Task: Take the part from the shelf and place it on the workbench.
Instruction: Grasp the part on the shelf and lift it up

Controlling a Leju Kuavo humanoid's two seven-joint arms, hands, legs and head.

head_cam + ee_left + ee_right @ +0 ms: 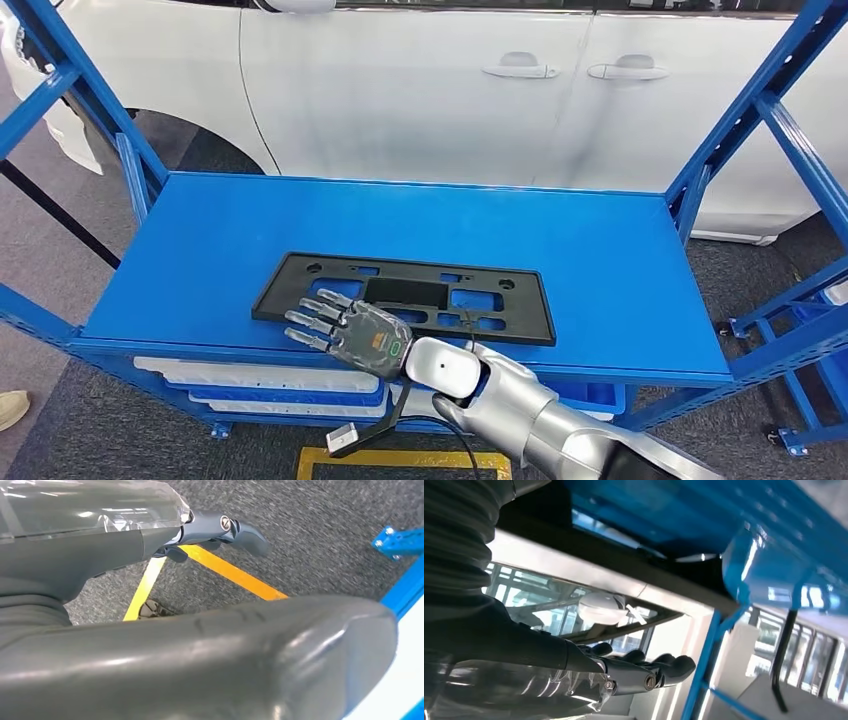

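Blue shelf [600,260]: part [420,297] under right robot hand [350,332]

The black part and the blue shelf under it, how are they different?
The black part is full of cut-out holes; the blue shelf is one solid sheet. The black part is much smaller, covering only a strip near the blue shelf's front edge. The right hand hovers over the black part's front edge. Both are flat and lie level.
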